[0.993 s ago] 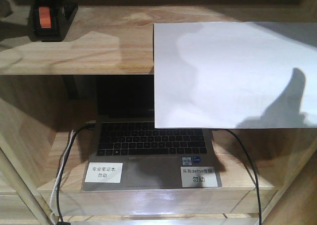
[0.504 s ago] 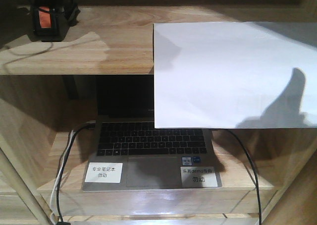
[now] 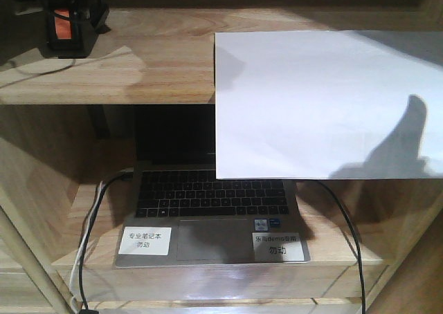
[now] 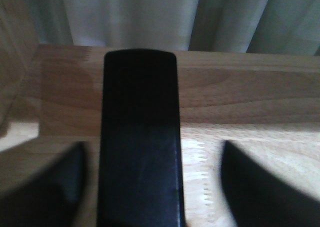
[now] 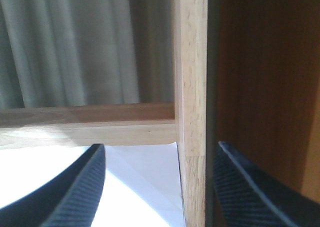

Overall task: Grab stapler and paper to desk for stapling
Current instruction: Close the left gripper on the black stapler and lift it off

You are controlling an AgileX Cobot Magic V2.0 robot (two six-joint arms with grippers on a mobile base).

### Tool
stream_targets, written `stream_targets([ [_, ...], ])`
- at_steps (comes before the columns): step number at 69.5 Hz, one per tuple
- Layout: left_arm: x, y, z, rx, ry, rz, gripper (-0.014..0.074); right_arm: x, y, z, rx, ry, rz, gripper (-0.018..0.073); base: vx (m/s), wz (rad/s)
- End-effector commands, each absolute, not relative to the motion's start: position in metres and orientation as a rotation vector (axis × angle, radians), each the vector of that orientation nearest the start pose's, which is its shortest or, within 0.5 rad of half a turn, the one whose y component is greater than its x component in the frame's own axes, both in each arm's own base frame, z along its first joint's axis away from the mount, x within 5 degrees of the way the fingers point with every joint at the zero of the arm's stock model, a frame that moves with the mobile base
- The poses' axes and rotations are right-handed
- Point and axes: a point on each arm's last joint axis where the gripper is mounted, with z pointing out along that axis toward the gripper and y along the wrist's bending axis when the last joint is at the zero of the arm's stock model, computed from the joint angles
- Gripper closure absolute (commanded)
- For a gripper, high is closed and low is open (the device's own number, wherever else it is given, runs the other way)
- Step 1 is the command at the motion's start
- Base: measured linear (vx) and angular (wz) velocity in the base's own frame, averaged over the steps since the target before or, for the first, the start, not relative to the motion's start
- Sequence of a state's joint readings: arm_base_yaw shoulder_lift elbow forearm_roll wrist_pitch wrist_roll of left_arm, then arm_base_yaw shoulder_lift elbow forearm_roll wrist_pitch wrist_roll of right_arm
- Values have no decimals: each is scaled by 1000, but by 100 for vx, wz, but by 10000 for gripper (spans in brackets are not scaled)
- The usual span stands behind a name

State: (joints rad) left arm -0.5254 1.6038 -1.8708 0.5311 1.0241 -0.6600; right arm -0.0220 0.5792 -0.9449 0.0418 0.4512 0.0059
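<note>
There is one black stapler [image 3: 64, 29] and one white sheet of paper [image 3: 325, 99]. One open laptop [image 3: 211, 203] carries two small printed labels, the left label [image 3: 144, 240] and the right label [image 3: 277, 247]. Three cables show: the left black cable [image 3: 114, 181], the right black cable [image 3: 357, 248] and one white cable [image 3: 75, 297]. Two wooden shelf boards are in view, the upper board [image 3: 159, 65] and the lower board [image 3: 208, 276].

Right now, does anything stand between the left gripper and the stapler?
Nothing visible. The stapler lies between the open fingers of the left gripper on the shelf board, with bare wood showing on both sides.
</note>
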Motion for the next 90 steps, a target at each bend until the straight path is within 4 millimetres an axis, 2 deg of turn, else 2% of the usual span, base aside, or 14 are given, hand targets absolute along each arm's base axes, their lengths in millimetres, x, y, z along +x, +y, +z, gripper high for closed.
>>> stream_targets([
  [1, 306, -131, 490, -75, 1993, -83, 283, 91, -1, 453, 37, 1481, 17, 118, 0, 0],
  [3, 306, -131, 490, -76, 1996, -82, 316, 91, -1, 453, 37, 1481, 17, 118, 0, 0],
  [13, 305, -131, 489, -76, 2007, -81, 601, 91, -1, 454, 37, 1480, 17, 118, 0, 0],
  [14, 305, -131, 489, -72, 2006, -80, 605, 91, -1, 454, 37, 1480, 17, 118, 0, 0],
  [22, 304, -132, 491, -19, 1999, -73, 604, 91, -1, 454, 37, 1480, 17, 118, 0, 0],
  [32, 296, -128, 502, -18, 1951, -104, 604, 91, -1, 454, 37, 1480, 17, 118, 0, 0],
  [39, 281, -122, 515, -11, 1888, -141, 604, 91, -1, 454, 37, 1480, 17, 118, 0, 0],
  [46, 261, -114, 520, 21, 1813, -195, 603, 91, -1, 454, 37, 1480, 17, 118, 0, 0],
  [59, 222, -103, 504, 108, 1694, -320, 603, 91, -1, 454, 37, 1480, 17, 118, 0, 0],
  [70, 184, -91, 492, 231, 1614, -354, 603, 91, -1, 454, 37, 1480, 17, 118, 0, 0],
  [90, 130, -80, 466, 525, 1612, -372, 603, 91, -1, 454, 37, 1480, 17, 118, 0, 0],
])
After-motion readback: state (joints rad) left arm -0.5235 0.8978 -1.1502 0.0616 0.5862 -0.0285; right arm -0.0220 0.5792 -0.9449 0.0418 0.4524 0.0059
